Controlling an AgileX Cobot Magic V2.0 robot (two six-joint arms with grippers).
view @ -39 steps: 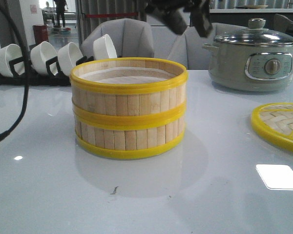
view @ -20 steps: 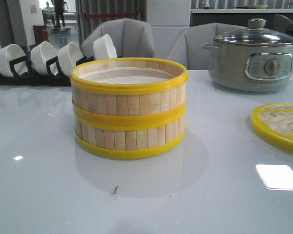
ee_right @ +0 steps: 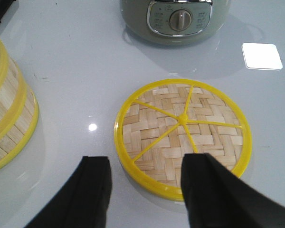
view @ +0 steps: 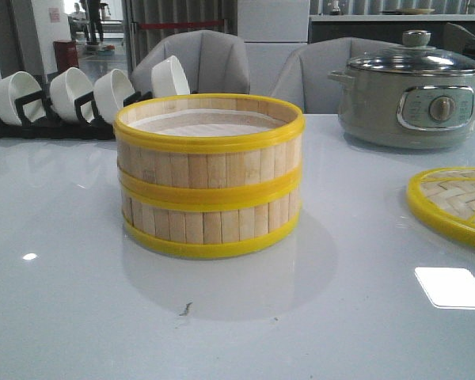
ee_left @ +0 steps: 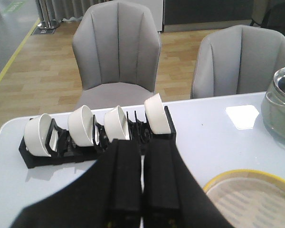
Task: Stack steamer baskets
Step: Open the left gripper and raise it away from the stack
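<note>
Baskets: steamer baskets (view: 209,176) stacked, rims aligned, so the task looks done.
Left gripper (ee_left: 142,187): pressed together, empty, above them.
Right gripper (ee_right: 145,183): spread, empty, over lid (ee_right: 182,137).

Non-task items, front view: grey-green pot (view: 412,99) with glass lid (view: 416,59) upper right; woven lid (view: 453,203) flat at right edge; black rack (view: 55,123) with four white bowls (view: 71,93) upper left; two grey chairs (view: 202,63) behind table (view: 301,317).
</note>
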